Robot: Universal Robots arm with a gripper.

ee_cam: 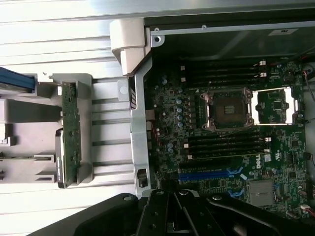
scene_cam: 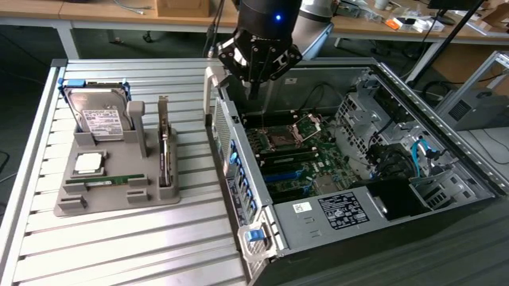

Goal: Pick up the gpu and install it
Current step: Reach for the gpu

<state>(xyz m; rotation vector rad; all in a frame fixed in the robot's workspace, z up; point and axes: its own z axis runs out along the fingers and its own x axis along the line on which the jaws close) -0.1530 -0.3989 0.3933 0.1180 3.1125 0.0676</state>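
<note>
Slots in the grey holder (scene_cam: 104, 205), toward the slatted table's (scene_cam: 119, 256) edge at the exterior view's left, carry a hard drive (scene_cam: 99, 116), a processor chip (scene_cam: 87, 162), a memory stick (scene_cam: 115, 179) and the gpu (scene_cam: 164, 149). Beside it, the open computer case (scene_cam: 278, 232) bares its motherboard (scene_cam: 298, 161). I see the gripper (scene_cam: 253, 89) pointing down over the case's far wall, pinched closed on nothing. The gpu stands on edge, thin and dark.

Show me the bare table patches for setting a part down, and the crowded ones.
Free: slatted table nearer the camera than the parts holder; narrow strip between holder and computer case. Crowded: the holder, the case interior.
</note>
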